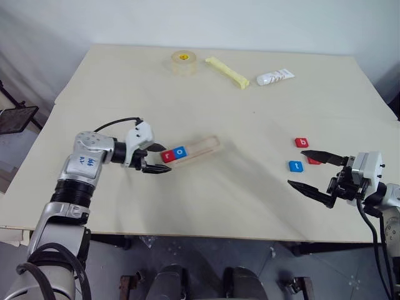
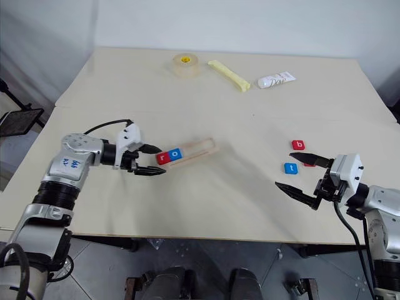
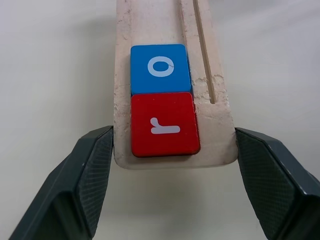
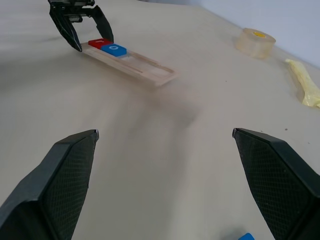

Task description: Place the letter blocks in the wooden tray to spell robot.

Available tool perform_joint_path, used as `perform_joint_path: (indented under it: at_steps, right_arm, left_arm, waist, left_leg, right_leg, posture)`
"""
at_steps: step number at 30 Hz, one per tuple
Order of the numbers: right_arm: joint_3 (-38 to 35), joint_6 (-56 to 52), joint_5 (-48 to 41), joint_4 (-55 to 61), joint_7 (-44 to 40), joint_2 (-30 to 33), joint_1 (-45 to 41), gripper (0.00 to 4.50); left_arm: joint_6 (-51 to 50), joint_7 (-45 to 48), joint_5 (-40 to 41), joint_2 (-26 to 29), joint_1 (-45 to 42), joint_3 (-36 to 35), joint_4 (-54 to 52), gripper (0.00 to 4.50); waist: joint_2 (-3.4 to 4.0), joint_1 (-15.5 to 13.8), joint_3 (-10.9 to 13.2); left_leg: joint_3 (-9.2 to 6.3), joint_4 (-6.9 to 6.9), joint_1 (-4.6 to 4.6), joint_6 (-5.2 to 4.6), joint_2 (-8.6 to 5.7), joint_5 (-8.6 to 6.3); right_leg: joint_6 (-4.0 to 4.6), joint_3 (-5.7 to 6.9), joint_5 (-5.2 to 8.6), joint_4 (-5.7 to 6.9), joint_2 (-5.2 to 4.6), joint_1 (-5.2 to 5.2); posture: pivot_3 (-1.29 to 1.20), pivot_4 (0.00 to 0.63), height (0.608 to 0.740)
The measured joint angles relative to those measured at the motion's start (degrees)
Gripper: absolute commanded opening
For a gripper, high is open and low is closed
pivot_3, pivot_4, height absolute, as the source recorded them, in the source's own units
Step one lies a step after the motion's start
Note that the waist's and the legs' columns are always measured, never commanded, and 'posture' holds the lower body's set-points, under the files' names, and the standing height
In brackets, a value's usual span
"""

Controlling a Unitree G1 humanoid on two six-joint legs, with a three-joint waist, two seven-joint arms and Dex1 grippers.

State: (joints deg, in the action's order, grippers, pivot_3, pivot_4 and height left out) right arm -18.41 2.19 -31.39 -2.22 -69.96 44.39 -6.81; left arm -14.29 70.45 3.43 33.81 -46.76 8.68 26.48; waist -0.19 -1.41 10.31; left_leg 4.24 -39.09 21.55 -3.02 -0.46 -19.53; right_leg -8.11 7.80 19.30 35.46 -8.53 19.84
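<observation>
The wooden tray (image 1: 192, 150) lies slantwise at mid-worktop (image 1: 250, 206), a red "r" block (image 1: 167, 155) and a blue "o" block (image 1: 180, 152) filling its near end, so I judge the spelling two letters along.

From the head camera, my left tool (image 1: 157, 159) stands spread at that end of the tray, gripping it; my right tool (image 1: 314, 171) gapes wide near the red "b" block (image 1: 302, 142) and the blue "t" block (image 1: 295, 166), with another red block (image 1: 313, 161) half hidden behind its finger. Next comes the "b".

In the left wrist view, the fingers (image 3: 87, 175) flank the tray's end and grip it.

In the right wrist view, open worktop lies between me and the tray; the tape roll (image 4: 255, 42) sits well clear.
</observation>
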Motion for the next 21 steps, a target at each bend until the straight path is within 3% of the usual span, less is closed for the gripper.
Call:
perform_joint_path:
  at_steps: [6,21]
  right_arm:
    - [-0.15,0.18,-0.01,1.64,-0.16,0.0,4.52,4.5]
    - [-7.02,0.21,-0.13,6.85,2.49,0.02,14.8,4.5]
  left_arm:
    - [0.08,-2.04,-4.3,-5.26,-4.45,7.09,-2.54,3.41]
    - [-7.21,-5.86,-7.94,-11.6,-0.82,15.98,-13.69,3.41]
  waist:
    - [-0.02,-0.15,0.01]
    - [-0.02,-0.23,0.01]
  left_leg:
    - [-0.1,-0.01,0.02,-0.02,-0.09,-0.01]
    - [-0.17,-0.01,0.05,-0.03,-0.05,-0.01]
  right_leg:
    - [-0.02,0.0,0.0,-0.11,-0.01,-0.1]
    - [-0.04,-0.02,0.0,-0.49,0.04,-0.27]
  posture:
    - [0.0,0.15,0.74]
    - [0.0,0.15,0.74]
